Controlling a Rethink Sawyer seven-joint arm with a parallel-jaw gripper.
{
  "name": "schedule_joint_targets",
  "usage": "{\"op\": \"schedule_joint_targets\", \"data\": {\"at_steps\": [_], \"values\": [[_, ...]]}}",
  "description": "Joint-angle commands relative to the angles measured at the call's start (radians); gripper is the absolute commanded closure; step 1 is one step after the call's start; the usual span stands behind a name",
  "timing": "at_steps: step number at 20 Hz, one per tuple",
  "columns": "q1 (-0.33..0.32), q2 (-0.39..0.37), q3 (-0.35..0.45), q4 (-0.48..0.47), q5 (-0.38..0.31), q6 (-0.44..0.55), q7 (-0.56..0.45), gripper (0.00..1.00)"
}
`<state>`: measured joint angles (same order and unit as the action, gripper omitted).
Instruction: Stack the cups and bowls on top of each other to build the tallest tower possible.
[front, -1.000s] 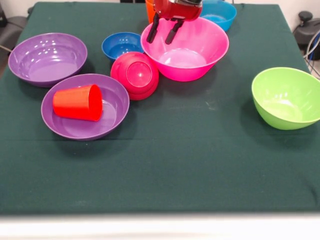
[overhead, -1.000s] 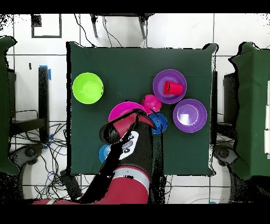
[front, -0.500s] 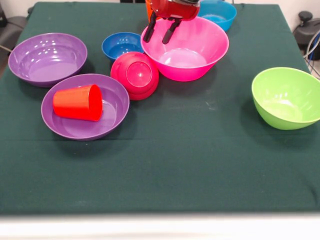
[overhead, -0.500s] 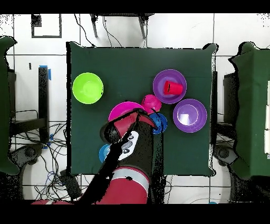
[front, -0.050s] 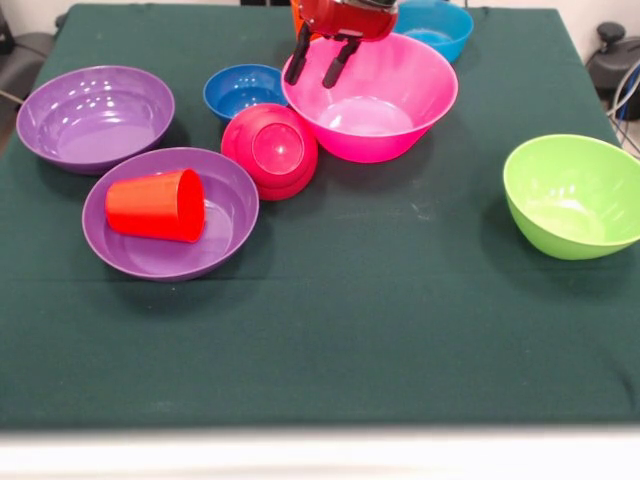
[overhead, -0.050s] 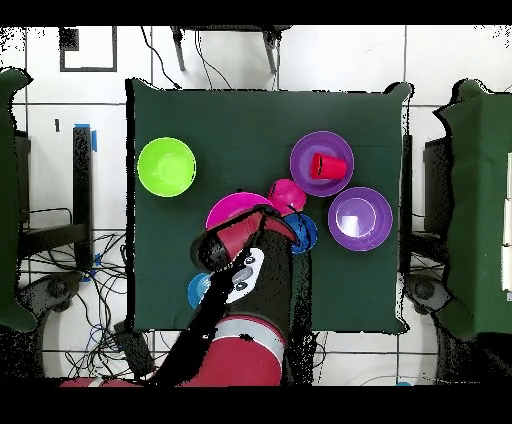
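My gripper (front, -0.050s: 310, 80) hangs open and holds nothing, over the far left rim of the big pink bowl (front, -0.050s: 400, 100). An orange cup (front, -0.050s: 297, 18) peeks out behind it. A red cup (front, -0.050s: 157, 205) lies on its side in the near purple bowl (front, -0.050s: 228, 215). A second purple bowl (front, -0.050s: 95, 115) stands to the left. The small crimson bowl (front, -0.050s: 270, 148) is tipped over and touches the pink bowl. The dark blue bowl (front, -0.050s: 243, 90) sits behind it. The light blue bowl (front, -0.050s: 437, 25) and the lime green bowl (front, -0.050s: 572, 195) stand apart. No tower shows.
In the overhead view the red arm (overhead, -0.050s: 240, 285) reaches over the table's near edge and covers part of the pink bowl (overhead, -0.050s: 228, 210) and the dark blue bowl (overhead, -0.050s: 305, 236). The green cloth (front, -0.050s: 350, 320) lies flat across the table front.
The gripper has shifted slightly left and up over the pink bowl's rim, still open. The bowls and cups have not moved.
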<state>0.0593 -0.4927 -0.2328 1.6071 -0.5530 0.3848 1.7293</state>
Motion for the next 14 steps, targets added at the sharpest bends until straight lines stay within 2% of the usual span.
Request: {"op": "schedule_joint_targets", "data": {"at_steps": [1, 14], "values": [[-0.016, 0.033, 0.089, -0.045, -0.033, -0.041, 0.038, 0.00], [-0.024, 0.026, 0.105, -0.036, -0.021, -0.032, 0.034, 0.00]]}}
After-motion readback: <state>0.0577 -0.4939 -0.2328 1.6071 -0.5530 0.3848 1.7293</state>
